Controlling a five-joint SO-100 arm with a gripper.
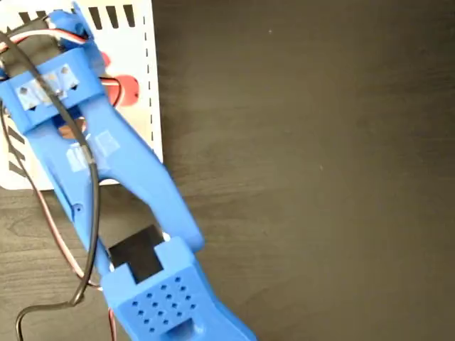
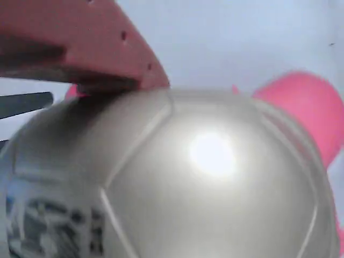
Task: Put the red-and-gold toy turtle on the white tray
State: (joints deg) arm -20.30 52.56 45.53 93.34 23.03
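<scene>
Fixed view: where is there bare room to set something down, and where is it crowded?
Free: the dark wooden table, everything right of the white tray and the blue arm. Also a small patch left of the arm, below the tray, crossed by cables. Crowded: the tray, where the arm overhangs the red-and-gold toy turtle.

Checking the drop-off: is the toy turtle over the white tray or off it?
Over the tray: the fixed view shows the turtle against the white tray, under the arm. Whether it rests on the tray or is held, cannot tell.
</scene>
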